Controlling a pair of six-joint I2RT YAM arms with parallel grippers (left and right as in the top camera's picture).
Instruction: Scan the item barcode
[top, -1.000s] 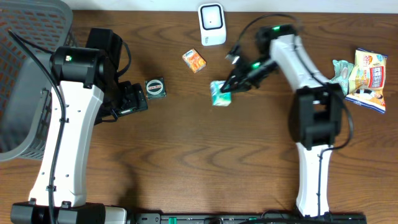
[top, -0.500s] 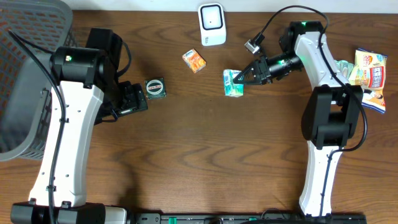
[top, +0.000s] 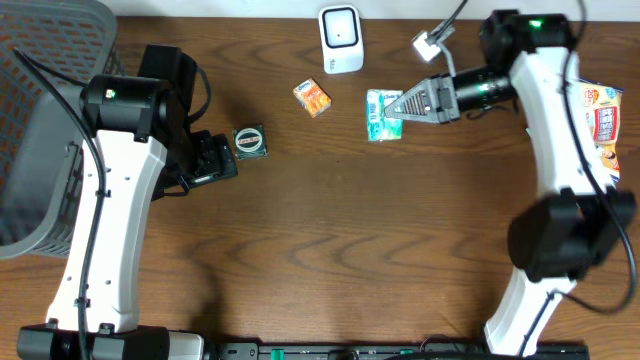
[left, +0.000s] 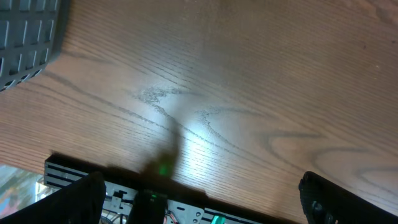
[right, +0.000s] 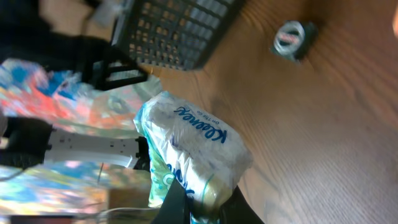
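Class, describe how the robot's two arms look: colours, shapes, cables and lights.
Both arms have white boxy links and black rounded joints. The left arm has a black cable along it and a green light on its top joint. The right arm shows a green light, plus a cable ending in a white plug. Its fingers are dark.

Soft tissue pack (top: 381, 103), white-and-green wrapper, blue lettering, apparently lifted, near the white scanner (top: 341, 38)

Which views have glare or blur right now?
Left wrist: bright glare patch on the table. Right wrist: tissue pack fairly sharp, background left of it smeared and out of focus. Overhead: evenly lit and sharp except for the blurred right arm, only soft shadows.
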